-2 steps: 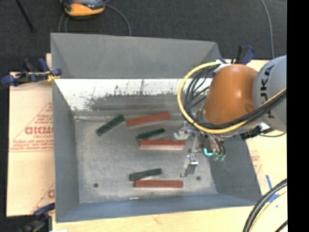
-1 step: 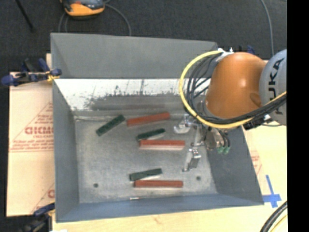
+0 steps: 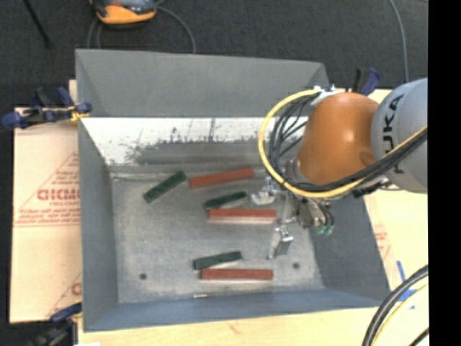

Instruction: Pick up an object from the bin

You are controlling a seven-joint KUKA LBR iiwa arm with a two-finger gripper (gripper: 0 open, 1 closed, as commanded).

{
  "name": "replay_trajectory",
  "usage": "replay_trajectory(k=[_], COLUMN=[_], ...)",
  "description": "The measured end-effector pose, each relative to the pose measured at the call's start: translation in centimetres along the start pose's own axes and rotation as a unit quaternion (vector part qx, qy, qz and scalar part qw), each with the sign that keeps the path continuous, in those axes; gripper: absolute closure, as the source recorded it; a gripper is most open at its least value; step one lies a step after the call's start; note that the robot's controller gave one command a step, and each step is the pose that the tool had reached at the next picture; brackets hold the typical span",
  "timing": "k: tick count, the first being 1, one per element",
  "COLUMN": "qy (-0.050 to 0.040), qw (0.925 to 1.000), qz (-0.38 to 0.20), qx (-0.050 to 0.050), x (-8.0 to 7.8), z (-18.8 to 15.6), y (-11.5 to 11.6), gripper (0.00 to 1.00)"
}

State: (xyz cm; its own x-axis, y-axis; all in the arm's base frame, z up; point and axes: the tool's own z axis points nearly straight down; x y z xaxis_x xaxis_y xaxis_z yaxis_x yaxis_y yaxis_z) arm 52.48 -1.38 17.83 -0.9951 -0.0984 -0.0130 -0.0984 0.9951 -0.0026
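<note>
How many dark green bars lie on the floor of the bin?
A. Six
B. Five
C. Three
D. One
C: three dark green bars lie on the floor of the bin, that one at the upper left, another in the middle and the third near the front.
</note>
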Motion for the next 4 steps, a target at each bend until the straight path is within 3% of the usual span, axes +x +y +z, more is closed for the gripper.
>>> replay_trajectory(k=[1, 2, 3, 4], qy=[0.0025, -0.0022, -0.0022, 0.0056], qw=[0.9999, 0.9979, 0.9979, 0.9769], qz=[-0.014, -0.065, -0.065, -0.214], qx=[0.000, -0.001, -0.001, -0.002], x=[-0.4, -0.4, -0.4, -1.1], z=[6.1, 10.2, 10.2, -4.3], y=[0.3, 4.3, 4.3, 2.6], gripper=[0.00, 1.00, 1.00, 1.00])
